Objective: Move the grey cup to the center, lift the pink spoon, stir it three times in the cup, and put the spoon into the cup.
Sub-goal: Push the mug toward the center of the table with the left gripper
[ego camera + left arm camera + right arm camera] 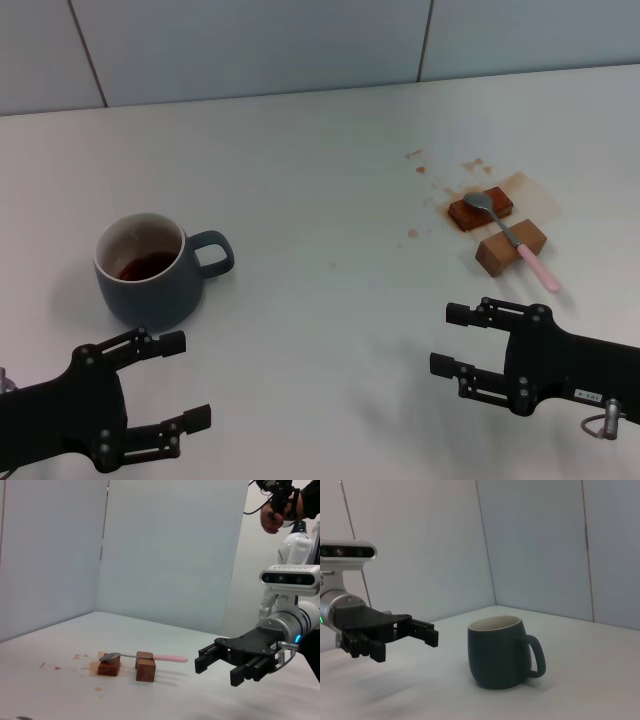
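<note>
Blue-grey squat cup (150, 270), brown liquid inside

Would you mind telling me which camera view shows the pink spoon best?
The left wrist view: the pink spoon appears side-on, bridging two brown blocks. The head view shows it from above; the right wrist view misses it.

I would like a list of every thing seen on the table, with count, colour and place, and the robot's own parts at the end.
grey cup: one, dark blue-grey with white inside, brown liquid in it, on the robot's left side of the table, handle toward the middle.
pink spoon: one, grey metal bowl, pale pink handle, lying across the two blocks on the right side.
brown blocks: two, reddish-brown, side by side, far right.
brown stains: several, around the blocks.
table: one, white.
left tool: one, black, open, near the cup.
right tool: one, black, open, near the blocks.
</note>
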